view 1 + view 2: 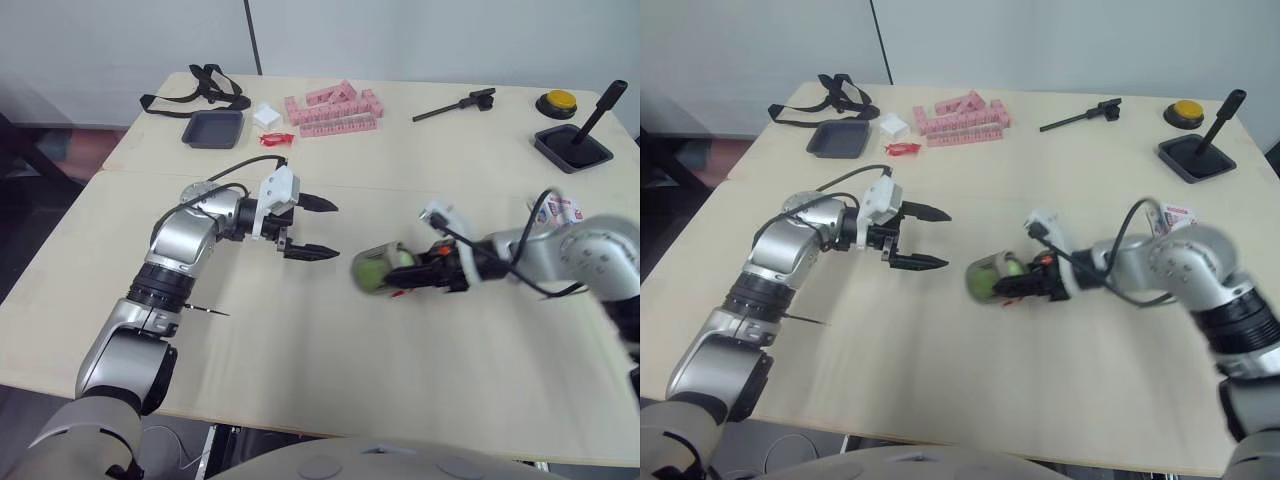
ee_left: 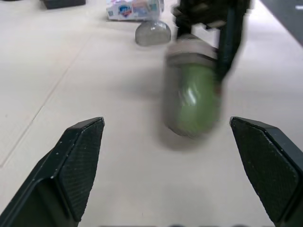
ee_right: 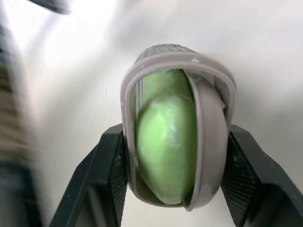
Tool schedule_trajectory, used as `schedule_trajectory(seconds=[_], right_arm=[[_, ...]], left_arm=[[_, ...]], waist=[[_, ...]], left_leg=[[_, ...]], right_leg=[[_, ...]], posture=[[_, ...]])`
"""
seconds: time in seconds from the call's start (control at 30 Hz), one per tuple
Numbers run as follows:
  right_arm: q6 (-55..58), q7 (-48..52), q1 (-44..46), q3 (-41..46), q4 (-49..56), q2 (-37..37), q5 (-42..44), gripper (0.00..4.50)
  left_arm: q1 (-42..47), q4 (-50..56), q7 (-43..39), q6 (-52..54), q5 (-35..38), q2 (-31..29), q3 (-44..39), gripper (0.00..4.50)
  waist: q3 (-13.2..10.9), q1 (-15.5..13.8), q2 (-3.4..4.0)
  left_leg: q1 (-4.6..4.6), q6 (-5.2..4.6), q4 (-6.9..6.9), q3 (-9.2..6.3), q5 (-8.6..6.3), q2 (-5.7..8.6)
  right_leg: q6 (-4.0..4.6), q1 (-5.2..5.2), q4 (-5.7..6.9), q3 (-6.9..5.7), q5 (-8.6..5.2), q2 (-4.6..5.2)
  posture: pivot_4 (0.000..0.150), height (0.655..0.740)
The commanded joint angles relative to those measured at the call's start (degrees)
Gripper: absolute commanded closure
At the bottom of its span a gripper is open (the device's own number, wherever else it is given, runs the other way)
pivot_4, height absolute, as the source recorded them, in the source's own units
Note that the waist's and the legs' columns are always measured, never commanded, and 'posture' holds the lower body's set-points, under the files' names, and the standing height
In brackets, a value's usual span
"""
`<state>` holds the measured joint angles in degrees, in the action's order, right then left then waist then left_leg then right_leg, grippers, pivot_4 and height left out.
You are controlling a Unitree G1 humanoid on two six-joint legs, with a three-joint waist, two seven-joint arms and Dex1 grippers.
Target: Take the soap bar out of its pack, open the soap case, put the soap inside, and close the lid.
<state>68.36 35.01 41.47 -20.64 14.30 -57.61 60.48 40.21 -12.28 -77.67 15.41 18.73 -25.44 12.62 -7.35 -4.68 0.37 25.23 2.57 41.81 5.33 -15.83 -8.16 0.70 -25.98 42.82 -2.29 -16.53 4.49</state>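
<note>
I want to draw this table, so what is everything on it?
soap case: one, grey, mid-table, held
soap: one, green, inside the case
soap pack: one, white and blue, by the right arm
tray: one, black, far left
strap: one, black, behind the tray
small box: one, white, beside the tray
blocks: many, pink, far middle
rod: one, black, far side
button: one, yellow, far right
stand with stick: one, black, far right
left tool: one, black, open, facing the case
right tool: one, black, shut on the soap case
</note>
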Motion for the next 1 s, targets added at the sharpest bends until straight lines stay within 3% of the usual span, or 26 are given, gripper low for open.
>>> schedule_trajectory(seconds=[0.03,0.23,0.47,0.67,1.0], right_arm=[[-7.43,13.52,7.54,-10.65,5.18,-3.9,-16.93,2.39],[-15.11,28.55,17.77,-24.33,7.05,-5.37,-38.29,2.39],[-16.4,34.91,23.55,-32.51,4.51,-0.76,-54.47,2.39],[-11.11,34.73,24.92,-33.05,3.82,6.62,-58.67,2.39],[-9.41,36.35,22.19,-31.94,3.72,7.87,-61.46,2.39]], left_arm=[[0.15,5.45,0.6,2.77,1.77,1.21,0.75,0.0],[-0.53,9.1,3.7,3.48,-0.17,3.65,3.52,0.0],[-0.62,7.62,9.37,1.28,-3.77,7.35,5.3,0.0],[-1.76,7.05,12.98,0.42,-5.08,10.18,6.0,0.0],[-1.8,3.45,17.67,-2.08,-8.92,13.22,8.01,0.0]], waist=[[-0.02,0.11,-0.02],[-0.05,0.09,-0.06],[-0.04,0.21,-0.06],[-0.04,0.68,-0.07],[-0.03,0.65,-0.07]], left_leg=[[0.06,0.0,0.0,0.01,0.0,-0.02],[0.16,-0.01,-0.01,0.04,-0.01,-0.28],[0.1,-0.05,0.14,0.05,-0.01,-0.33],[-0.11,-0.39,0.16,0.06,-0.01,-0.36],[-0.5,-0.45,0.15,0.07,0.06,-0.39]], right_leg=[[-0.02,-0.02,0.01,-0.01,0.01,-0.02],[-0.02,-0.05,0.05,-0.04,0.01,-0.19],[0.01,-0.02,0.21,0.06,0.0,-0.23],[0.37,0.06,0.4,0.1,-0.15,-0.24],[0.42,0.4,0.44,0.12,-0.16,-0.26]], posture=[[0.15,0.7109],[0.15,0.7109],[0.15,0.7109],[0.15,0.7109],[0.15,0.7109]])
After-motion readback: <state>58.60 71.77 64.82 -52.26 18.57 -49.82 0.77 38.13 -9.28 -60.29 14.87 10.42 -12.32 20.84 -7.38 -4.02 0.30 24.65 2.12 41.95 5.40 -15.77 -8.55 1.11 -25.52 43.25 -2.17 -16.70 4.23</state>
